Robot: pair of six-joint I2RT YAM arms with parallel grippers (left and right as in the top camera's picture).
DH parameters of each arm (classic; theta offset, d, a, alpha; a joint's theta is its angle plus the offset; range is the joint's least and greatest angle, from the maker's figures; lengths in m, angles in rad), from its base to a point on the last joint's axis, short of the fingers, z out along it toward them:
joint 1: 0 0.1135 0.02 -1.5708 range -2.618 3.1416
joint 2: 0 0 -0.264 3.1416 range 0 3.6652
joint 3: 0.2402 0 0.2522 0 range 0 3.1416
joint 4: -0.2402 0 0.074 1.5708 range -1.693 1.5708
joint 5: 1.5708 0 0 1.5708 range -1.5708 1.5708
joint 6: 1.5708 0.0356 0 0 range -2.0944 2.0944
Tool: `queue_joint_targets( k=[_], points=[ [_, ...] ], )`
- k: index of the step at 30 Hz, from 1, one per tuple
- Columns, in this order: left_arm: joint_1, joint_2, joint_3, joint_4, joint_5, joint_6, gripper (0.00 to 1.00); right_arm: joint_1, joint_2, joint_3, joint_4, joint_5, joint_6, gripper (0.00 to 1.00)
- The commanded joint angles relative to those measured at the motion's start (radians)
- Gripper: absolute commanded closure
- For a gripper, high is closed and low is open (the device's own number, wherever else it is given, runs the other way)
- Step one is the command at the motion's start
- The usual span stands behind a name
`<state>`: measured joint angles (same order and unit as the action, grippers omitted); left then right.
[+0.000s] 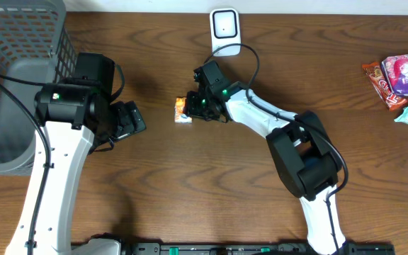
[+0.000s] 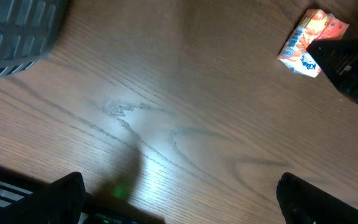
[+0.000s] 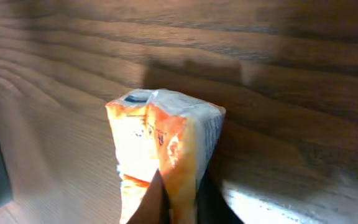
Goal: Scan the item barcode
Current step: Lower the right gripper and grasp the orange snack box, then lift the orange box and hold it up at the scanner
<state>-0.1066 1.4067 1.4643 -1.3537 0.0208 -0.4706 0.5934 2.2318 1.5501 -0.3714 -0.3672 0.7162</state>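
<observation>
Grey mesh basket (image 1: 27, 35) at table's far left corner; interior plain grey, contents hard to make out. Small orange-and-white packet (image 1: 182, 110) lies on wood table (image 1: 190, 184) near centre, close to white scanner (image 1: 224, 27). Blue lettering on packet, possibly starting with "K", too blurred to read. Packet crinkled, seam facing up. Right gripper (image 1: 192, 108) closed, pinching packet's edge. Left gripper (image 2: 182, 193) spread wide, holding nothing, hovering over wood left of packet. Loose snack packets (image 1: 402, 78) at far right.
</observation>
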Motion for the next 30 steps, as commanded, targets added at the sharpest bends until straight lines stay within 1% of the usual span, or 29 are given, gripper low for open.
queue_joint_targets(
  k=[1,3,7,8,10,12,13,15,17,23,30],
  points=[
    [0.003,0.005,0.004,-0.003,-0.006,0.003,0.02,-0.002,0.042,-0.013,-0.014,-0.062,0.0,0.99],
    [0.003,0.005,0.004,-0.003,-0.006,0.003,0.02,-0.017,0.042,-0.013,-0.015,-0.139,-0.006,0.99],
    [0.003,0.005,0.004,-0.003,-0.005,0.003,0.02,-0.051,0.042,-0.013,-0.012,-0.401,-0.085,0.99],
    [0.003,0.005,0.004,-0.003,-0.005,0.003,0.02,-0.061,0.042,-0.013,-0.008,-0.487,-0.115,0.99],
    [0.003,0.005,0.004,-0.003,-0.006,0.003,0.02,-0.083,0.042,-0.013,-0.006,-0.7,-0.223,0.99],
    [0.003,0.005,0.004,-0.003,-0.005,0.003,0.02,-0.095,0.042,-0.013,-0.01,-0.841,-0.303,0.99],
    [0.003,0.005,0.004,-0.003,-0.006,0.003,0.02,-0.101,0.042,-0.013,-0.017,-0.949,-0.359,0.99],
    [0.003,0.005,0.004,-0.003,-0.006,0.003,0.02,-0.104,0.042,-0.013,-0.027,-1.065,-0.412,0.99],
    [0.003,0.005,0.004,-0.003,-0.006,0.003,0.02,-0.105,0.042,-0.013,-0.026,-1.106,-0.422,0.99],
    [0.003,0.005,0.004,-0.003,-0.005,0.003,0.02,-0.105,0.042,-0.013,-0.033,-1.023,-0.407,0.99],
    [0.003,0.005,0.004,-0.003,-0.006,0.003,0.02,-0.102,0.042,-0.013,-0.041,-1.018,-0.406,0.99]
  ],
)
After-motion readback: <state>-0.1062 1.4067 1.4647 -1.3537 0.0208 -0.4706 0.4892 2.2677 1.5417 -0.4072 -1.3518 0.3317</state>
